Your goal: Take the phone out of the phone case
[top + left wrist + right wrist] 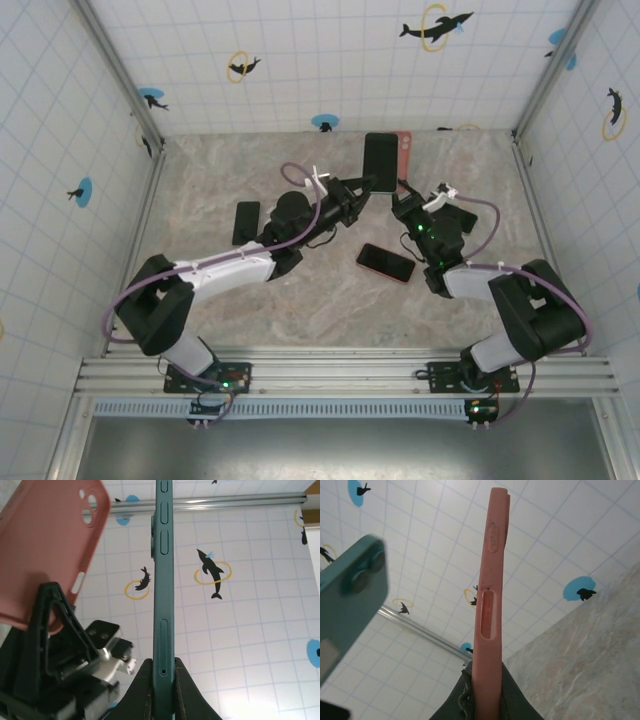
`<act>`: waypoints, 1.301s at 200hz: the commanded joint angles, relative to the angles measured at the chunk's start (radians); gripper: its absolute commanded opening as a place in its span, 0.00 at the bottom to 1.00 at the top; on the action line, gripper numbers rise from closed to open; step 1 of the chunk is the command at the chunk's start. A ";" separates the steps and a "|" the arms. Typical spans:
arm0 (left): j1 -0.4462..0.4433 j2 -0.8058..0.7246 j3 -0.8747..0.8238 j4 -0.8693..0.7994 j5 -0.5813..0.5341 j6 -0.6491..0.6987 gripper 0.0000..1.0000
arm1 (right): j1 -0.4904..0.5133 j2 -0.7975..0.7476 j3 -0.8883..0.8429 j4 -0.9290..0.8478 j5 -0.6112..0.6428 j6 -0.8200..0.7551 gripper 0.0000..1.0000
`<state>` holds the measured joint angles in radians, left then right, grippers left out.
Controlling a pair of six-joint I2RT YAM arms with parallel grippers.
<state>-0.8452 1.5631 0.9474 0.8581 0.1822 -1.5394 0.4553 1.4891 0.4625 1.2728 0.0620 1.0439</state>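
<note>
My left gripper (163, 690) is shut on the lower edge of a teal phone (163, 580), held upright and edge-on. In the top view the phone (380, 160) shows its dark screen above the left gripper (362, 193). A salmon-pink phone case (490, 605) stands upright with my right gripper (487, 695) shut on its lower end. From the left wrist, the case (50, 545) is left of the phone with a gap between them, its camera cutouts showing. From the right wrist, the phone's (350, 595) back with camera lenses sits apart at the left. In the top view the case (404, 148) shows right of the phone, above the right gripper (408, 190).
A dark phone (246, 222) lies flat on the marble table at the left arm's far side. Another phone in a red-rimmed case (386, 262) lies between the two arms. Tiled walls (330, 60) enclose the table on three sides.
</note>
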 commanded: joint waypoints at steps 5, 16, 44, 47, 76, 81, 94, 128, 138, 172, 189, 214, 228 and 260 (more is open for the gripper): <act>0.021 -0.090 -0.051 -0.012 0.017 0.060 0.00 | -0.009 0.005 -0.007 -0.007 0.005 -0.018 0.00; 0.042 -0.116 -0.092 -0.029 0.026 0.066 0.00 | -0.009 0.008 -0.006 -0.012 -0.010 -0.010 0.00; 0.122 -0.178 -0.207 -0.063 0.079 0.083 0.00 | 0.003 0.013 -0.013 -0.042 -0.043 0.018 0.00; 0.132 -0.184 -0.217 -0.075 0.089 0.089 0.00 | 0.005 0.013 -0.013 -0.046 -0.046 0.021 0.00; 0.230 -0.219 -0.318 -0.113 0.170 0.115 0.00 | 0.048 0.023 -0.020 -0.089 -0.069 0.041 0.00; 0.247 -0.223 -0.333 -0.126 0.179 0.124 0.00 | 0.056 0.026 -0.023 -0.094 -0.069 0.046 0.00; 0.289 -0.230 -0.369 -0.137 0.196 0.148 0.00 | 0.070 0.032 -0.035 -0.091 -0.062 0.054 0.00; 0.354 -0.157 -0.384 -0.144 0.266 0.215 0.00 | 0.113 0.056 -0.057 -0.095 -0.053 0.069 0.00; 0.368 -0.127 -0.397 -0.111 0.282 0.210 0.00 | 0.125 0.066 -0.059 -0.092 -0.053 0.074 0.00; 0.394 -0.037 -0.397 -0.071 0.307 0.230 0.00 | 0.159 0.089 -0.059 -0.089 -0.042 0.077 0.00; 0.404 0.012 -0.389 -0.034 0.319 0.224 0.00 | 0.173 0.101 -0.055 -0.087 -0.039 0.075 0.00; 0.410 0.073 -0.372 -0.011 0.317 0.228 0.00 | 0.188 0.117 -0.053 -0.089 -0.034 0.076 0.00; 0.411 0.105 -0.372 0.014 0.315 0.225 0.00 | 0.192 0.122 -0.055 -0.088 -0.033 0.077 0.00; 0.460 0.173 -0.362 0.051 0.328 0.221 0.00 | 0.196 0.119 -0.063 -0.088 -0.028 0.075 0.00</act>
<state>-0.4221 1.7054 0.5514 0.7910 0.4854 -1.3346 0.6437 1.5997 0.4213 1.1633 0.0074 1.1183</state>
